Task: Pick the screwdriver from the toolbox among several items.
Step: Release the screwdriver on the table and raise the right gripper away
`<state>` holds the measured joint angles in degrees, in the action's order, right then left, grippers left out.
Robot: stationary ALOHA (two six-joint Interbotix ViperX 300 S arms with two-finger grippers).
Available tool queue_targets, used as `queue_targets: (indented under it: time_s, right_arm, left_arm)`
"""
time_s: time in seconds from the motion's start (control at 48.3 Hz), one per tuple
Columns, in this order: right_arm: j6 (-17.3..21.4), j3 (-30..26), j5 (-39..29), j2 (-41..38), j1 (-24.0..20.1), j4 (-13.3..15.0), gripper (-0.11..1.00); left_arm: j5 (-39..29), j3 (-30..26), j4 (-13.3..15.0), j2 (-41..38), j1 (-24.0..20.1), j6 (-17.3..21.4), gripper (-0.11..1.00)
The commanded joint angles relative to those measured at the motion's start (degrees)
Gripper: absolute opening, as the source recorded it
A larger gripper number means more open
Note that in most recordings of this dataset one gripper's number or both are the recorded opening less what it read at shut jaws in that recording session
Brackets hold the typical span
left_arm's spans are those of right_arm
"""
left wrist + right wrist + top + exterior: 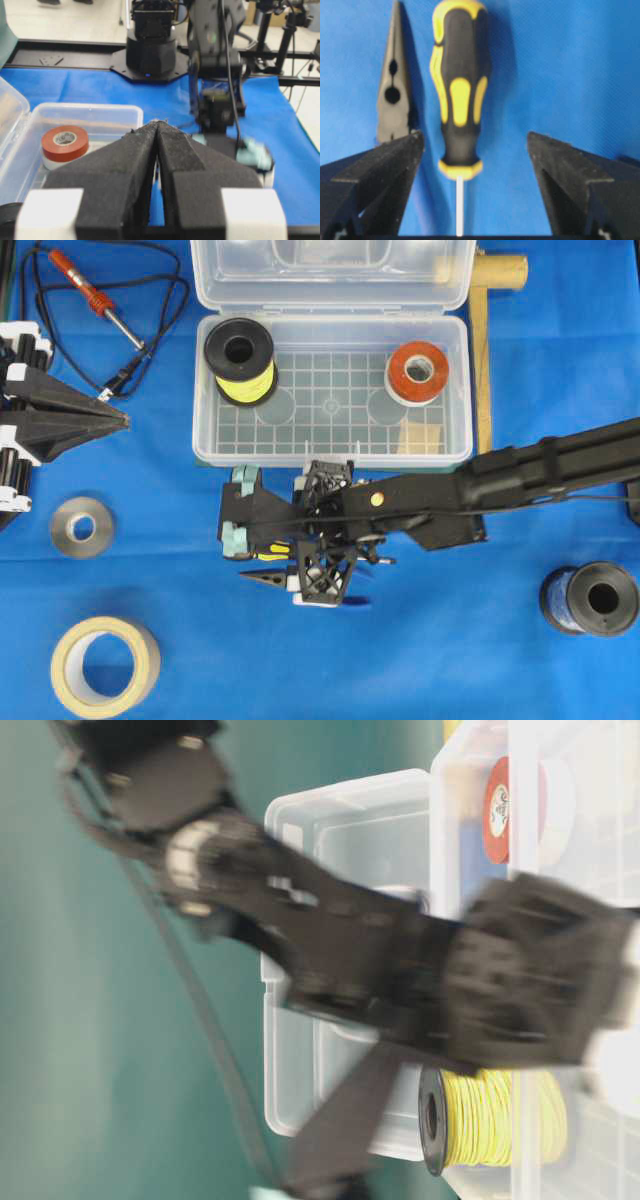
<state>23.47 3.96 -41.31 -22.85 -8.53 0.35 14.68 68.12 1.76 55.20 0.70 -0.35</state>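
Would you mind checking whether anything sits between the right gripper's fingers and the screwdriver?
The pliers' blue handle does. The screwdriver lies on the blue cloth between the open right gripper fingers; the pliers lie beside it, near one finger, with the handle reaching in between.

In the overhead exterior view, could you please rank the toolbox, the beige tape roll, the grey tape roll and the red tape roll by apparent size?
1. toolbox
2. beige tape roll
3. grey tape roll and red tape roll: look alike, so no ranking.
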Motion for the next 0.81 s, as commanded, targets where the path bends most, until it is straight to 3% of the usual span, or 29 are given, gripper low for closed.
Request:
queue_targets:
  time_s: [0.0,0.166,0.29,0.456,0.787]
  right_arm:
    - [0.09,-0.79,-2.2,7.12,0.0,1.32,0.76]
    - [0.09,1.93,-5.01,17.05,-0.09,4.39,0.74]
    - [0.18,7.56,-5.01,26.1,-0.62,8.44,0.74]
    - [1.23,18.46,-1.76,37.62,-0.62,11.95,0.74]
    - [5.71,44.56,11.95,66.09,-0.62,17.75,0.74]
  left_arm:
    - [0.18,-0.53,0.0,-0.09,0.18,0.0,0.0]
    - [0.09,-0.53,0.09,0.09,0.18,-0.09,0.0]
    - [0.18,-0.53,0.18,0.09,0.18,-0.53,0.0]
    - [0.09,-0.44,0.18,0.09,0.18,-0.53,0.0]
    - [0.18,-0.35,0.18,0.0,0.18,-0.53,0.0]
